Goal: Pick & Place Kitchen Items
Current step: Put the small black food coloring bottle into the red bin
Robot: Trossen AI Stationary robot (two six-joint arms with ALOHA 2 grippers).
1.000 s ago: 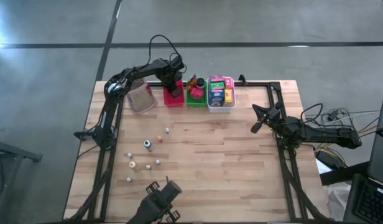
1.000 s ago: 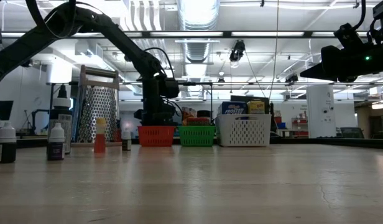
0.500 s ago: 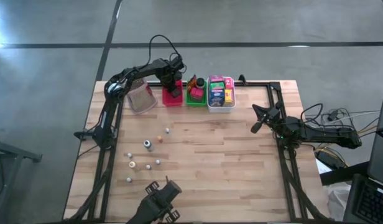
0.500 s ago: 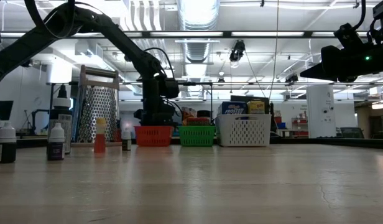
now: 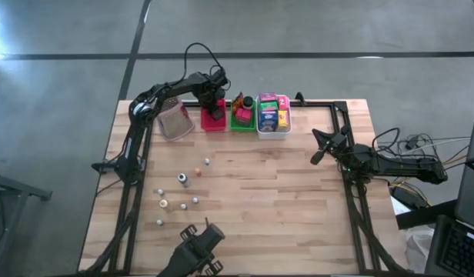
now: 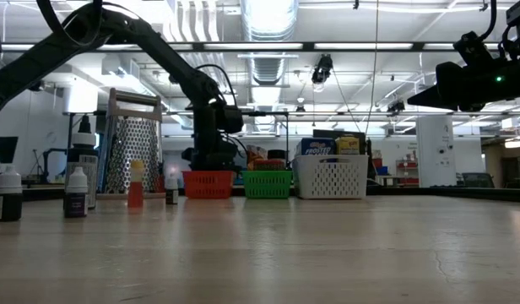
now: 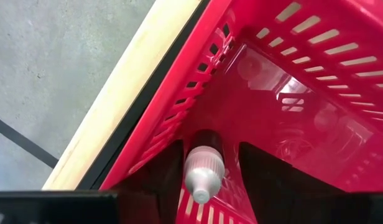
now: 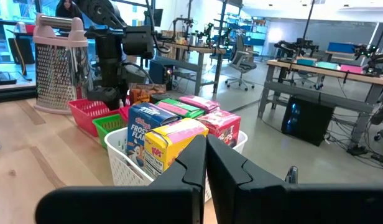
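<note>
We are looking at the left gripper (image 5: 215, 110) reaching down into the red tray (image 5: 208, 123) at the far side of the table (image 5: 298, 200). In the left wrist view the fingers (image 7: 266, 180) are standing partly apart with a small pale-capped bottle (image 7: 203, 170) between them; we cannot tell whether they are gripping it or have let go. The bottle is sitting low inside the red tray (image 7: 316, 74), close to one wall.

The right gripper (image 5: 320, 155) is waiting at the right side of the table, fingers pressed together, holding nothing.

More small bottles (image 5: 182, 179) are standing near left on the table, well apart from the trays. The green tray (image 5: 241, 117) and white tray (image 5: 272, 115) beside the red one are holding packets. A grater (image 5: 172, 119) is standing just left of the red tray.

Risks, as we are judging them: if a finger is touching the bottle when the arm lifts, it could tip or drag it out. The fingers are also sitting near the slotted wall, so a sideways pull could catch and shift the light tray. Later reaches could bump the grater.
</note>
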